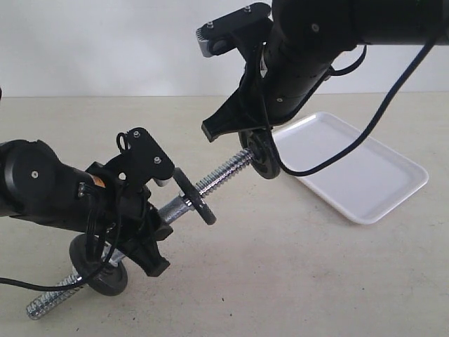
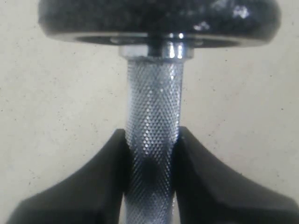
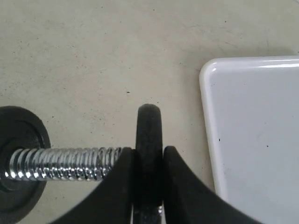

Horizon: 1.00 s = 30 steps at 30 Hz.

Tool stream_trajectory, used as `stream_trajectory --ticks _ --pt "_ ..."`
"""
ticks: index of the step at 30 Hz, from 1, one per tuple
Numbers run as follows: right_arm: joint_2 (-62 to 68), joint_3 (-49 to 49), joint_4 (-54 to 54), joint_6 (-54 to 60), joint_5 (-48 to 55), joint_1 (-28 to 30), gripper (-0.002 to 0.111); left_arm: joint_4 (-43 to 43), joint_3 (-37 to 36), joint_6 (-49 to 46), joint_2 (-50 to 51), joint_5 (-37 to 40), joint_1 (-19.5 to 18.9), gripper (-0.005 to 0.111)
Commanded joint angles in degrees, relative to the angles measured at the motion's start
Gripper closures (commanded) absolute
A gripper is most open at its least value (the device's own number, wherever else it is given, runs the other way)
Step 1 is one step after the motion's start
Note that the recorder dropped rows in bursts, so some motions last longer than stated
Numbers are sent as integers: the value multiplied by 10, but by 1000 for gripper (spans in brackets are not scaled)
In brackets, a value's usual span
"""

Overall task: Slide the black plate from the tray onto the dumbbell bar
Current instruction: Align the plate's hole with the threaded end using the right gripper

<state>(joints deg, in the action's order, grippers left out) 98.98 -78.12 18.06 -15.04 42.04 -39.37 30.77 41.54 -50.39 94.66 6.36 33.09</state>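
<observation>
Bare lab setup: beige tabletop (image 1: 295, 281), blank white wall (image 1: 98, 42)

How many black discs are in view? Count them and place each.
3. The lower disc sits near the bar's lower end, the middle disc midway along it, the upper disc at its threaded tip near the tray. None looks hidden.

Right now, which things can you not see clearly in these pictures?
1. Right wrist view: the centre hole of the black plate, hidden by the right fingers; whether the dumbbell bar has entered it is unclear.
2. Left wrist view: the inner disc, cut off by the top edge.
3. Exterior view: one corner of the tray, behind the right arm.
</observation>
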Motion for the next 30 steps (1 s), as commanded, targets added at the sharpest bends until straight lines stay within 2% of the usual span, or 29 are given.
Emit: stream_trajectory --ticks 1,30 --pt "-12 -8 -1 9 -10 -2 109 13 18 3 -23 -172 3 102" --pt "17 -8 -25 26 -45 -6 109 13 18 24 -23 -175 3 102"
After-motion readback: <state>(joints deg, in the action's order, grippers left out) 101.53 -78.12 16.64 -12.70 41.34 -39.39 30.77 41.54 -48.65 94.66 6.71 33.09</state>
